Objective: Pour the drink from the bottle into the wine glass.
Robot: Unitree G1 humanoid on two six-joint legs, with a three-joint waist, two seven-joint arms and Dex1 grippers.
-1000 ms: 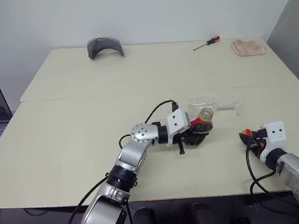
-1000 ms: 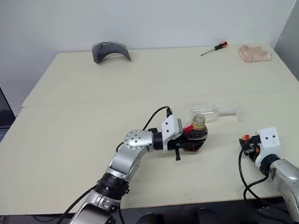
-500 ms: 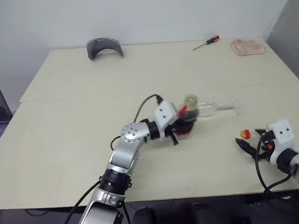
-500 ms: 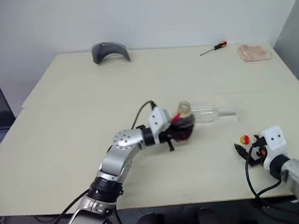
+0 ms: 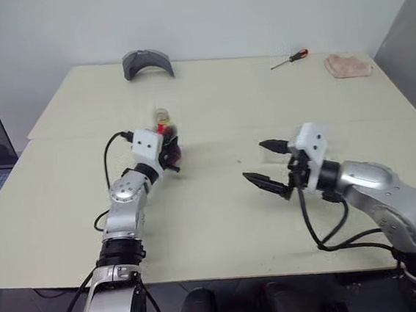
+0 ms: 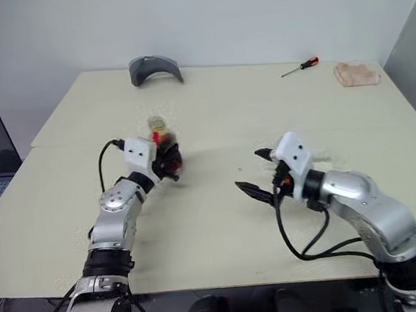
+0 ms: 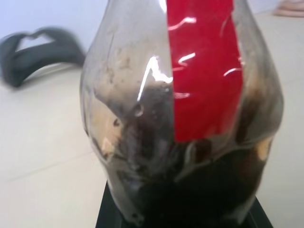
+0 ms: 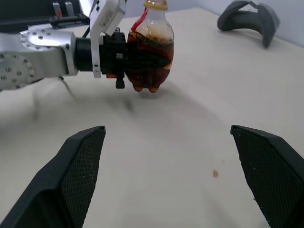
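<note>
While the left pincer [image 6: 166, 162] clamps the bottle [image 8: 150, 57] upright just above the surface [image 5: 222, 221], dark drink [image 8: 151, 71] fills its lower body. Right pincer [image 5: 266, 165] hangs to the right of the bottle, well apart, fingers spread wide, holding nothing. Grey curved object [image 5: 147, 62] lies far behind the bottle.

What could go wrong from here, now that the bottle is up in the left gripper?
1. The left gripper clamps the bottle round its bulging plastic body. It could slip or twist when tipped, spilling the drink onto the table.
2. The right gripper hangs open with its fingers pointing toward the bottle. A careless approach might knock it.
</note>
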